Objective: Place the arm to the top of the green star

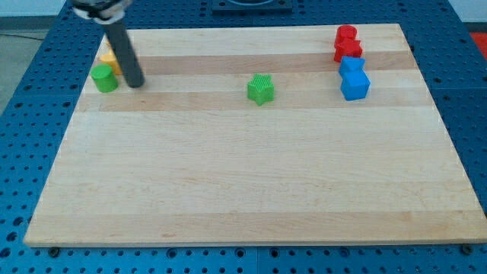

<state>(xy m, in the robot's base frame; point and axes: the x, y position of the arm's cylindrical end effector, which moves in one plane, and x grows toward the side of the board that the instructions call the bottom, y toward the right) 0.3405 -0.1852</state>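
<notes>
No brand, label or writing can be read anywhere in the view. The wooden surface lies on a blue perforated base. At the view's top left, the dark rod slants down so that the tip rests on the wood just right of a green round block; a yellow block, its shape hard to judge because the rod partly covers it, sits just behind the green one. At the view's top right, two red blocks stand close together, with two blue blocks just below them. The arm carries no hand, only the rod, so nothing is held. The green star lies near the middle of the surface's upper half, well apart from the tip, to its right, with bare wood between them.
</notes>
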